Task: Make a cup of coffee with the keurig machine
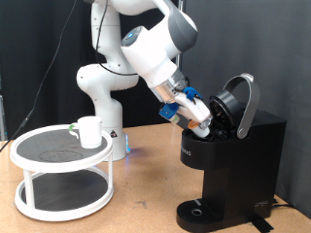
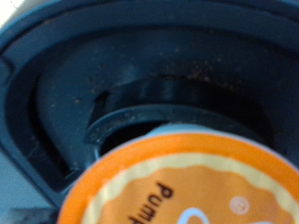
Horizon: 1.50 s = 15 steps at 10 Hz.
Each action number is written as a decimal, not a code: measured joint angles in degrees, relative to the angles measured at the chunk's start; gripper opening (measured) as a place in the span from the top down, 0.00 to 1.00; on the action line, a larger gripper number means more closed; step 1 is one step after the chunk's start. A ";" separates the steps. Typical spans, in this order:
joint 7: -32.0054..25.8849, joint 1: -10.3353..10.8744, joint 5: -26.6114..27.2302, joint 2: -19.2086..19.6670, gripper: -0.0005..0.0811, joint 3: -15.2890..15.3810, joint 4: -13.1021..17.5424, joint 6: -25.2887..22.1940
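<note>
holding an orange-topped pod (image 2: pixel 187 187) at the open keurig machine (image 1: pixel 233 146), the end effector (image 1: pixel 199 116) risks seating it tilted, jamming the lid.

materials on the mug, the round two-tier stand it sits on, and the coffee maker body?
White handled mug: looks like glazed ceramic, smooth with a soft sheen. Round two-tier white stand: probably painted metal or plastic, with dark, matte tier surfaces; can't tell which. Black boxy pod coffee maker: looks like matte moulded plastic; its open lid has a silver-grey handle.
</note>
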 joint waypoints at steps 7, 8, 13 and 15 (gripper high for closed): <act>-0.02 0.00 0.43 0.57 0.19 0.56 -0.35 0.65; -0.53 0.00 1.15 0.56 0.12 0.56 -0.36 0.65; -3.50 -0.19 4.21 -1.91 0.09 0.10 -0.18 -4.63; -2.26 -0.19 2.94 -2.39 0.09 0.41 -0.50 -4.66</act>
